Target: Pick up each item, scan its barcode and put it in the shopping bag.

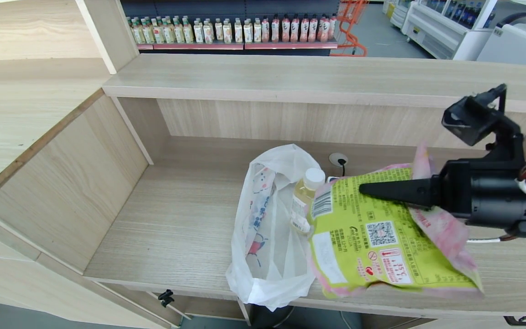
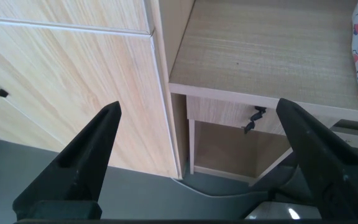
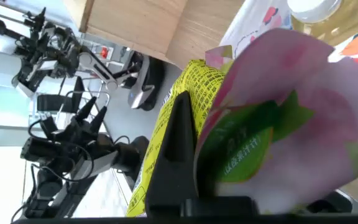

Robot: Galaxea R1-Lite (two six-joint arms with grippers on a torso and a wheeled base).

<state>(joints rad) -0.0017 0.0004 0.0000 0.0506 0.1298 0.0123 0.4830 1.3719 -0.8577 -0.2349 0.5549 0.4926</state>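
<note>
My right claw [image 1: 372,189] is pinching the pouch [image 1: 372,237], one finger flat across its printed back and the other hidden beneath. The pouch hangs above the worktop [image 1: 176,219], just right of the bag [image 1: 267,237], with the barcode [image 1: 321,204] turned up towards my head camera. My left claw [image 2: 199,109] is spread and empty, low off the worktop's front edge and well apart from the bag.

My worries from here:

- The pouch is limp and puffy, and I hold it by a thin nip of film. A quick swing or twist for the scan could let it slide out of the pinch.
- The bag has slumped, so its mouth is a narrow slot, and the pouch looks wider than that slot. Lowered flat, it would likely land on the rim and fold the mouth shut.
- The bottle [image 1: 306,196] stands upright at the bag's right side (I cannot tell whether it is inside the bag or just behind it). The pouch's near corner is close to it in my head view, so a sideways sweep could tip it.
- The bag's lower end droops over the worktop's front edge. A push or snag there could drag the whole bag off.
- With the left claw parked so far away, nothing steadies the bag.
</note>
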